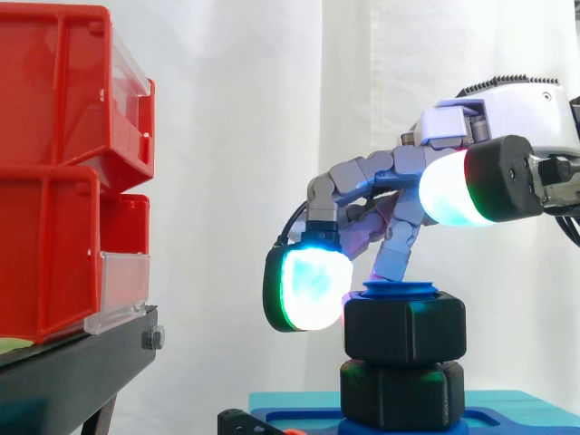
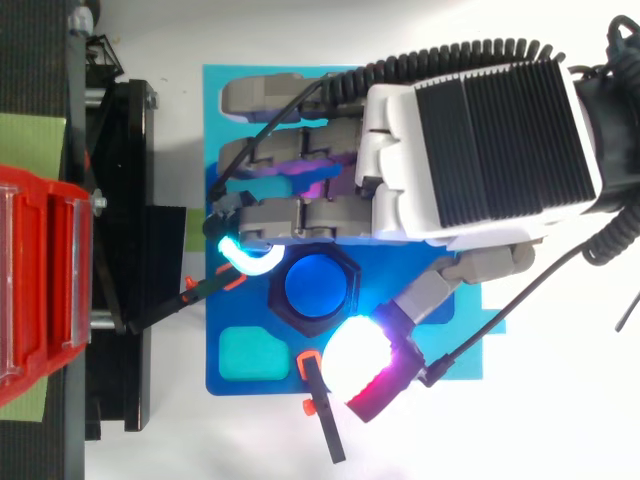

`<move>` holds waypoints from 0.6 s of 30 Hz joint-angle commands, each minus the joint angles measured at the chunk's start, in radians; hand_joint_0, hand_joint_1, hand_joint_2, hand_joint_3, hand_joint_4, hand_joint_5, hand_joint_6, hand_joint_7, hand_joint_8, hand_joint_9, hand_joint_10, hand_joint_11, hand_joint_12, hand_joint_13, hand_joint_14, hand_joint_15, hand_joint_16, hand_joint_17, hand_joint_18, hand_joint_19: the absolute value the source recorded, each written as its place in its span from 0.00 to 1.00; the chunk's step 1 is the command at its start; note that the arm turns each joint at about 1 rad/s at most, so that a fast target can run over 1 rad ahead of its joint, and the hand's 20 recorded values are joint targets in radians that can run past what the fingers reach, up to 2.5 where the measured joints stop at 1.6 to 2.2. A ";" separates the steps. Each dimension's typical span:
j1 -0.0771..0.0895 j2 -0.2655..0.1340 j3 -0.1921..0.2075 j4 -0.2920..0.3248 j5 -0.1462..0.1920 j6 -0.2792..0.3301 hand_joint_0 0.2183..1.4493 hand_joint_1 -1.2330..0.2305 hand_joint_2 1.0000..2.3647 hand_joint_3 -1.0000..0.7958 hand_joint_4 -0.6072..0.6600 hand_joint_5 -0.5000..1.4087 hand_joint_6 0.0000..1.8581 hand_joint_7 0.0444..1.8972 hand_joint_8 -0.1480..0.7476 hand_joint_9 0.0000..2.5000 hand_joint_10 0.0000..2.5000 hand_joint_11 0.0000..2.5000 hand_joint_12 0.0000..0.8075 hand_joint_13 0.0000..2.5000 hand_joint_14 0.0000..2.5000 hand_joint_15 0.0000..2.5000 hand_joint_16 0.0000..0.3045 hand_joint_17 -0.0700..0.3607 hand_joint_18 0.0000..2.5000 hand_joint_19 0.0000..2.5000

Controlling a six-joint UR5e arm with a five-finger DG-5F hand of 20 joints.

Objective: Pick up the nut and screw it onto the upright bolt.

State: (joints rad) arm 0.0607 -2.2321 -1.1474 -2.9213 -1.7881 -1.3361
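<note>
The black hex nut (image 1: 405,331) sits on the upright blue bolt (image 2: 313,285), low and centre-right in the side view, directly above a second black hex collar (image 1: 403,394). The hand (image 2: 480,140) enters from the right. Its fingers (image 1: 308,288) curl round the nut, with one glowing pad against its left face. The step appears to be screwing down, so the next move likely means turning the nut while keeping it level. The red bins (image 1: 63,163) at the left are well apart, leaving open room.

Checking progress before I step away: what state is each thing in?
bolt, upright, blue top showing through the nut.
nut, level on the bolt, above a second black hex piece.
robot hand, over the nut; grasp unclear.
red bins, stacked on the black stand.
</note>
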 commanded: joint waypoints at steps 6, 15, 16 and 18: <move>-0.009 0.000 0.000 0.001 -0.013 0.000 0.23 0.68 0.00 0.28 0.42 0.29 0.37 0.52 0.34 0.55 0.00 0.00 0.14 0.33 0.00 0.00 0.02 0.19 0.22 0.00; -0.016 0.000 0.000 0.002 -0.014 0.000 0.24 0.67 0.00 0.28 0.43 0.29 0.37 0.52 0.34 0.61 0.00 0.02 0.13 0.38 0.00 0.00 0.01 0.18 0.25 0.00; -0.016 0.000 0.000 0.002 -0.014 0.000 0.24 0.67 0.00 0.28 0.44 0.29 0.37 0.53 0.34 0.62 0.00 0.03 0.13 0.38 0.00 0.00 0.01 0.18 0.25 0.00; -0.018 0.000 0.000 0.002 -0.014 0.000 0.24 0.67 0.00 0.28 0.44 0.29 0.37 0.52 0.35 0.64 0.00 0.05 0.13 0.39 0.00 0.00 0.01 0.18 0.26 0.00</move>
State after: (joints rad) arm 0.0446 -2.2319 -1.1472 -2.9193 -1.8022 -1.3361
